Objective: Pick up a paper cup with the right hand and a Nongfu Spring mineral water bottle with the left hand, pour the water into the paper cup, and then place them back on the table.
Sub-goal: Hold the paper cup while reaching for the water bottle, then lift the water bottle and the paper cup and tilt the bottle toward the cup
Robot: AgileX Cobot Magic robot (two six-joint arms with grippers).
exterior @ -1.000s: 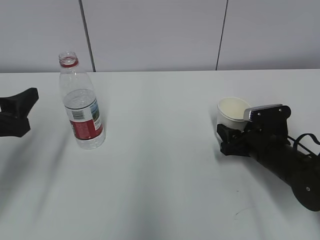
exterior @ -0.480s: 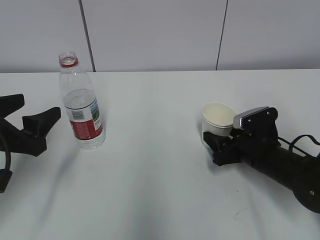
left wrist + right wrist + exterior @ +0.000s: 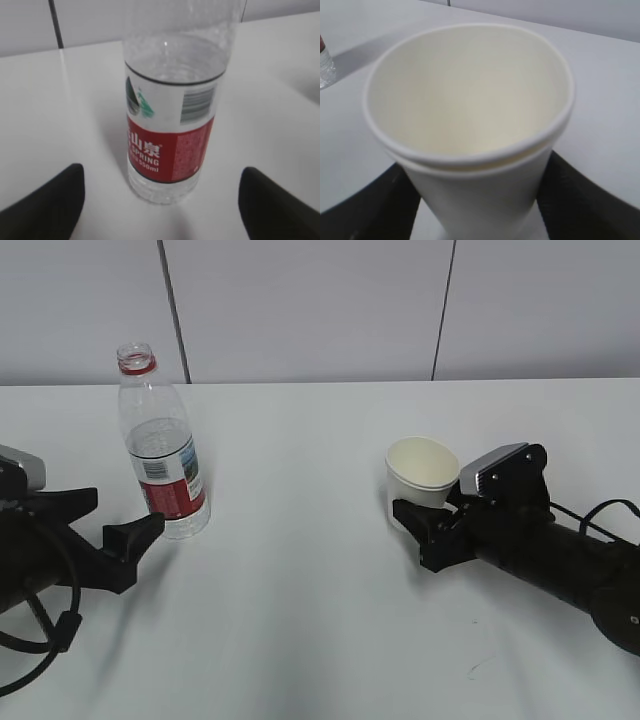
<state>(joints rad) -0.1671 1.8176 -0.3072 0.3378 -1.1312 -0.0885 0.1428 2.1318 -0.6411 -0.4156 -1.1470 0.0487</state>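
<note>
**Fingers clamp the cup on the right, stand apart by the bottle on the left**

Fingers [image 3: 400,200] of the right hand [image 3: 425,530] press on both sides of the paper cup [image 3: 422,475], as the right wrist view shows, with the dark pads against its lower wall. The cup tilts a little, its cream inside open to view and dry. From the exterior view it sits at about 3 o'clock from the middle of the desk [image 3: 320,620]; I cannot tell whether its base touches the surface.

Over at 9 o'clock, the left hand [image 3: 95,540] has its fingers [image 3: 47,205] spread wide apart, holding nothing. The Nongfu Spring mineral water bottle [image 3: 162,445] stands upright on the desk just ahead of them, capless, its red-and-white label facing the wrist camera. One fingertip lies very near the bottle's base in the exterior view; contact is unclear. The water [image 3: 175,65] fills the bottle to just above the label
</note>
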